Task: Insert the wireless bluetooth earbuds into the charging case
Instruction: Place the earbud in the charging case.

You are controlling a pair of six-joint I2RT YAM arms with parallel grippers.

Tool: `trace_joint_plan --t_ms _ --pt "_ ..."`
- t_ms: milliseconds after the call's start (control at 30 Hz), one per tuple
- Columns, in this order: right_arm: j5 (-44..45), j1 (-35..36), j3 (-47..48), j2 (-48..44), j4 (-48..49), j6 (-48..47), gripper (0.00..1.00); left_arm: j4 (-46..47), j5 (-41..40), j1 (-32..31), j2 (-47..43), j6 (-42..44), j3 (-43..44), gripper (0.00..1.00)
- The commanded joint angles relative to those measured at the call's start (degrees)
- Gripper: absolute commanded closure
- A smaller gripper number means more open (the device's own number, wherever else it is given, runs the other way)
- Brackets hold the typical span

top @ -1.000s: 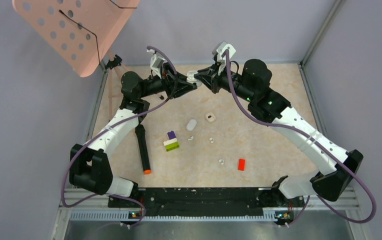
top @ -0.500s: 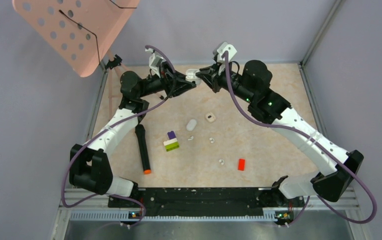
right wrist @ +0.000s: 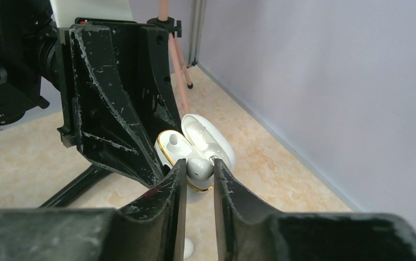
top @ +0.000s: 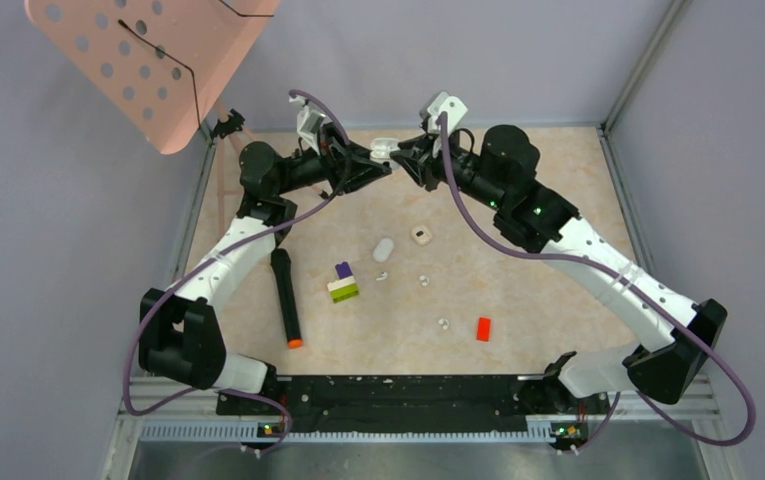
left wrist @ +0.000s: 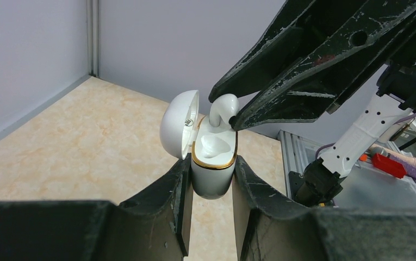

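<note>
Left wrist view: your left gripper [left wrist: 212, 163] is closed narrow on the body of the charging case [left wrist: 212, 178], holding it upright off the table, lid [left wrist: 178, 124] swung open to one side. Your right gripper [left wrist: 223, 111] pinches one white earbud [left wrist: 225, 102] between its tips. The bud's lower end sits at the case's opening, its rounded top above the gold rim [left wrist: 200, 159]. A white shape fills the neighbouring bay; you cannot tell bud from bare socket.

Top view: both grippers meet above the far edge of the table [top: 388, 342]. Three loose earbuds [top: 424, 281] lie mid-table, one near the red brick [top: 483, 328]. A closed white case [top: 384, 248] lies near the block stack [top: 343, 283]. A black microphone [top: 286, 298] lies further left.
</note>
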Motion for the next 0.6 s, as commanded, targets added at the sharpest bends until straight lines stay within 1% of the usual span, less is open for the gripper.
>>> trace_joint_plan --t_ms 0,67,233,267,400,567 --pt "-0.89 1.43 2.24 -0.72 -2.89 0.51 0.75 3.2 -1.29 0.31 -1.07 0.04 1.34 1.0" --pt "0.08 1.35 3.99 -0.36 -4.78 0.55 0.71 3.37 -1.28 0.41 -1.13 0.12 1.14 1.0" --pt "0.95 1.38 8.66 -0.24 -10.32 -0.66 0.45 3.62 -1.16 0.37 -1.05 0.36 0.81 1.0" --pt "0.83 1.3 9.6 -0.36 -11.73 -0.88 0.42 3.65 -1.05 0.41 -0.98 0.42 0.75 1.0" --pt "-0.15 1.06 12.61 -0.76 -17.14 -1.04 0.37 3.98 -0.64 0.36 -0.86 0.47 0.5 1.0" --pt "-2.2 -1.4 14.46 0.6 -19.14 1.45 0.36 4.68 0.91 0.28 -0.54 0.65 0.43 1.0"
